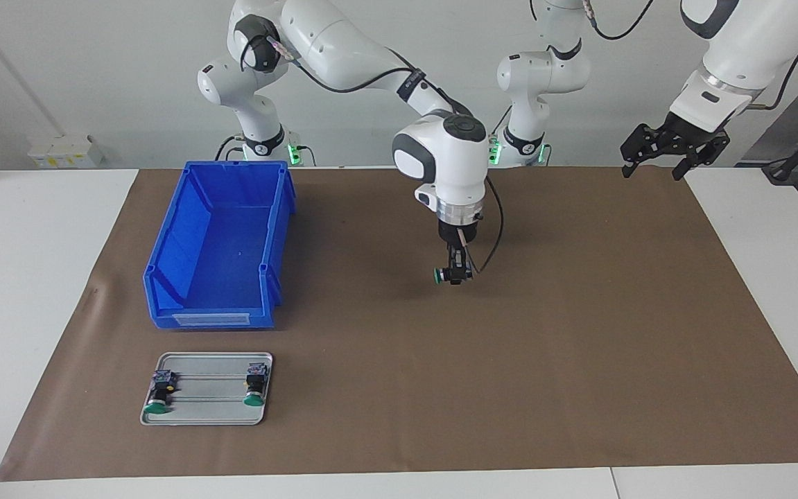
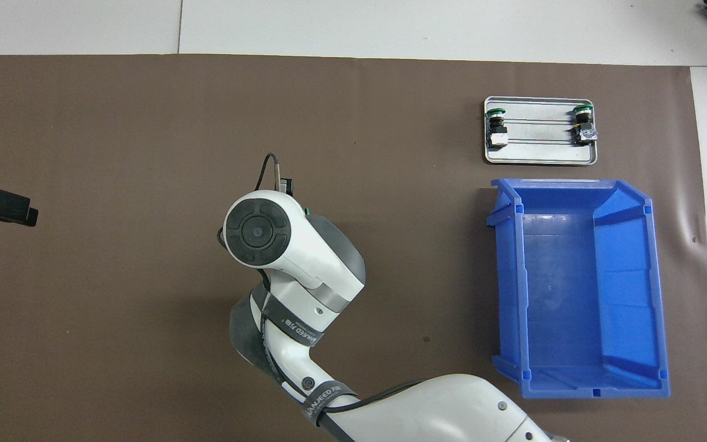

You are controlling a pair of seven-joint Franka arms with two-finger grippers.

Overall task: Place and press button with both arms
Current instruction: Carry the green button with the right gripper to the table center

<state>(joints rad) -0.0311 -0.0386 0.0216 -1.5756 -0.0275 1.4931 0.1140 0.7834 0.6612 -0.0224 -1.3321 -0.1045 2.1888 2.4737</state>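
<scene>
Three green-capped buttons are showing, and two of them are lying on the metal tray [image 1: 208, 416], which is sitting just beside the blue bin [image 1: 222, 242], farther from the robots than the bin. The third button [image 1: 446, 275] is hanging in the air over the bare brown mat [image 1: 579, 346], well apart from the bin toward the left arm's end of the table. The right gripper [image 1: 455, 274] is squeezing it, fingers pinched onto its black body. The button is lying on its side in that grip, so its long line is running level with the mat, and its green cap is pointing toward the bin. The left gripper [image 1: 672, 147] is waiting up high, well apart from the bin at its own end of the table, with its fingers spread and nothing in them. To do this step well, I think the right arm should be going down slowly and setting the button softly on the mat, cap turned where the left arm can be pushing it, before letting go.
</scene>
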